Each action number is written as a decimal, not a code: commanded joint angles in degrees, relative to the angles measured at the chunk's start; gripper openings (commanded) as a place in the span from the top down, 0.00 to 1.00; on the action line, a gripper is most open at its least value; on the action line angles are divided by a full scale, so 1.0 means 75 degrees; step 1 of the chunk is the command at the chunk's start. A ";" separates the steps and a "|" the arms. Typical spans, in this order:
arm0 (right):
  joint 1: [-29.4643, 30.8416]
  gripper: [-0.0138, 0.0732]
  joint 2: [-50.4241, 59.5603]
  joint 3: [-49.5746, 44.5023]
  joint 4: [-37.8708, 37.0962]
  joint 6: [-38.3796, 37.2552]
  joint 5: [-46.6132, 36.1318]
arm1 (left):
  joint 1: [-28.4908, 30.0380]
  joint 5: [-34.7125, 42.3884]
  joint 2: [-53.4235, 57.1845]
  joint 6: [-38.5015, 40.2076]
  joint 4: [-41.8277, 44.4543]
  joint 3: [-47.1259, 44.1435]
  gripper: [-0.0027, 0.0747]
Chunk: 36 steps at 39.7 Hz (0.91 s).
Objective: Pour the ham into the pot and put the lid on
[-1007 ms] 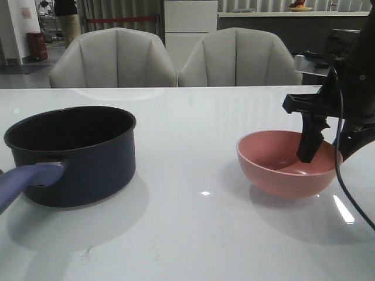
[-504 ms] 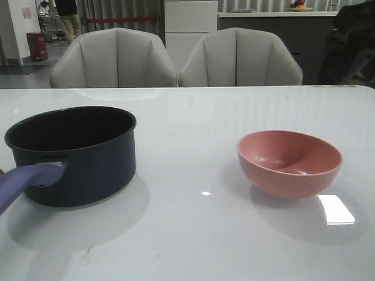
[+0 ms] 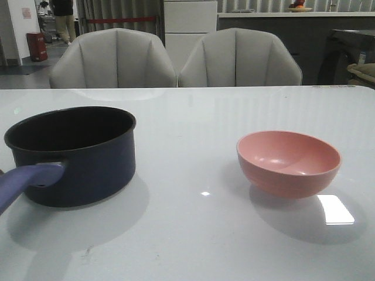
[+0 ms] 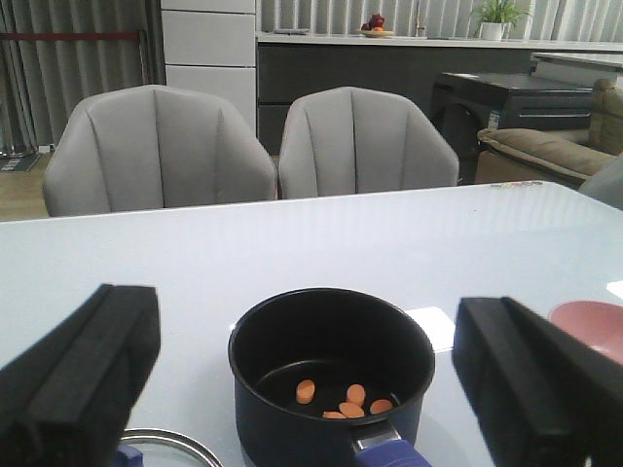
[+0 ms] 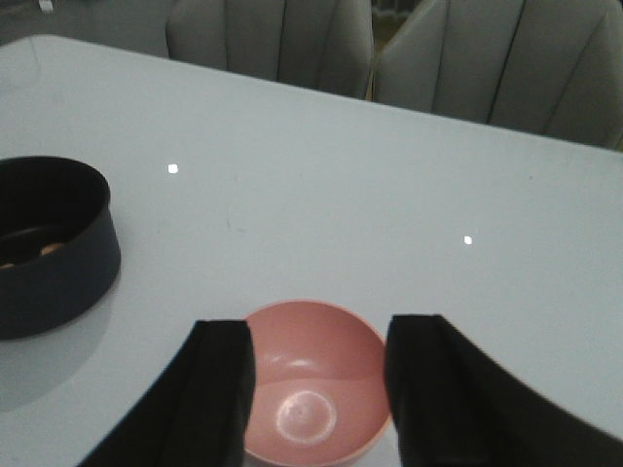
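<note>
The dark navy pot (image 3: pixel 76 155) stands at the table's left, its purple-blue handle (image 3: pixel 26 178) pointing toward me. In the left wrist view several orange-pink ham slices (image 4: pixel 346 399) lie on the bottom of the pot (image 4: pixel 331 341). An edge of the steel-rimmed glass lid (image 4: pixel 170 449) shows beside the pot, flat on the table. My left gripper (image 4: pixel 307 341) is wide open and holds nothing, back from the pot. My right gripper (image 5: pixel 316 379) hangs open over the empty pink bowl (image 5: pixel 311 384). Neither gripper shows in the front view.
The salmon-pink bowl (image 3: pixel 289 162) sits empty at the table's right. Two grey chairs (image 3: pixel 176 58) stand behind the far edge. The white table (image 3: pixel 193 234) is glossy, with light glare beside the bowl.
One second ago the right arm's fingers reached into the pink bowl in the front view; the arm has since pulled away out of that view. Bowl and pot have stayed put.
</note>
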<state>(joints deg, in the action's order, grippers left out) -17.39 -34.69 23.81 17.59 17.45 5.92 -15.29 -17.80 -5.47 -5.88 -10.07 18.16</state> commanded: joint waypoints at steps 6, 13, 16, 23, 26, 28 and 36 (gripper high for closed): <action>-0.0274 0.48 0.1812 -0.1067 0.0493 0.0078 -0.0789 | -0.0049 0.0487 -0.0087 0.0021 -0.0095 0.0183 0.13; -0.0274 0.67 0.2310 -0.1587 0.0493 0.0078 -0.1638 | -0.0049 0.0170 -0.0087 0.0021 -0.0095 0.0183 0.13; -0.0274 0.67 0.2303 -0.1588 0.0493 0.0078 -0.1463 | -0.0049 0.0064 -0.0087 0.0021 -0.0095 0.0183 0.13; -0.0266 0.67 0.2303 -0.1588 0.0493 0.0078 -0.1230 | 0.0069 0.0051 -0.0506 0.0358 -0.0076 0.0339 0.13; -0.0266 0.67 0.2303 -0.1588 0.0493 0.0078 -0.1230 | 0.0336 -0.0229 -0.1112 0.0568 0.0025 0.0641 0.12; -0.0266 0.67 0.2303 -0.1588 0.0493 0.0078 -0.1230 | 0.0532 -0.0386 -0.1514 0.0568 0.0043 0.0858 0.12; -0.0266 0.67 0.2303 -0.1588 0.0493 0.0078 -0.1230 | 0.1654 -0.1070 -0.3383 0.0898 0.0005 0.1993 0.12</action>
<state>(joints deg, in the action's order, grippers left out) -19.45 -17.09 10.51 21.13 17.45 0.39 -5.40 -27.60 -25.82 -0.99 -9.56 28.61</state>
